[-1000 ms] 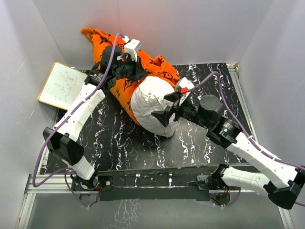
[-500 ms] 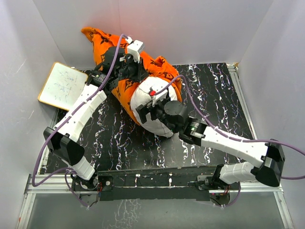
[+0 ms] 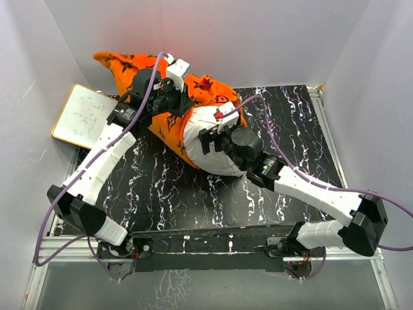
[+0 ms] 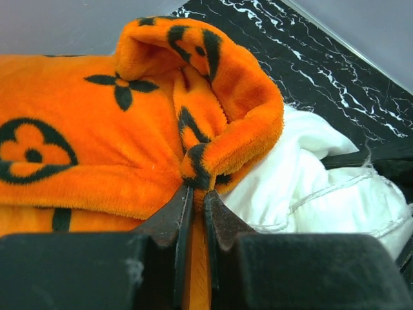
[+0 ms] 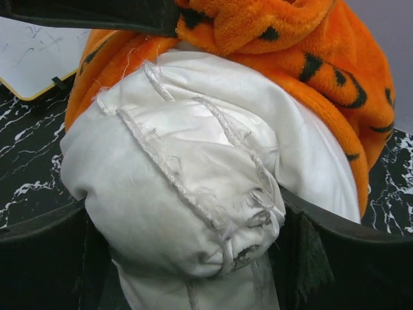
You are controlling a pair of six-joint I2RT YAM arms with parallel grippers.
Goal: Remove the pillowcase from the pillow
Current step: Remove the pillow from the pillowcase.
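The orange pillowcase (image 3: 126,64) with dark brown motifs lies bunched at the back left and still covers the far end of the white pillow (image 3: 203,152). The pillow's near end is bare. My left gripper (image 3: 175,97) is shut on a fold of the pillowcase's hem (image 4: 200,158), right beside the bare pillow (image 4: 303,187). My right gripper (image 3: 216,132) sits over the pillow's bare end. In the right wrist view the pillow (image 5: 181,168) bulges between the wide-set fingers of the right gripper (image 5: 184,203) and fills the gap. The pillowcase (image 5: 290,39) lies behind it.
A small white wood-framed board (image 3: 84,115) lies at the left edge of the black marbled table (image 3: 290,116), partly off it. It also shows in the right wrist view (image 5: 32,51). White walls enclose the back and both sides.
My right gripper swung from the pillow's right side onto its bare end and began to close around it. My left gripper pulled the pillowcase slightly to the left, and its far tip shifted left.
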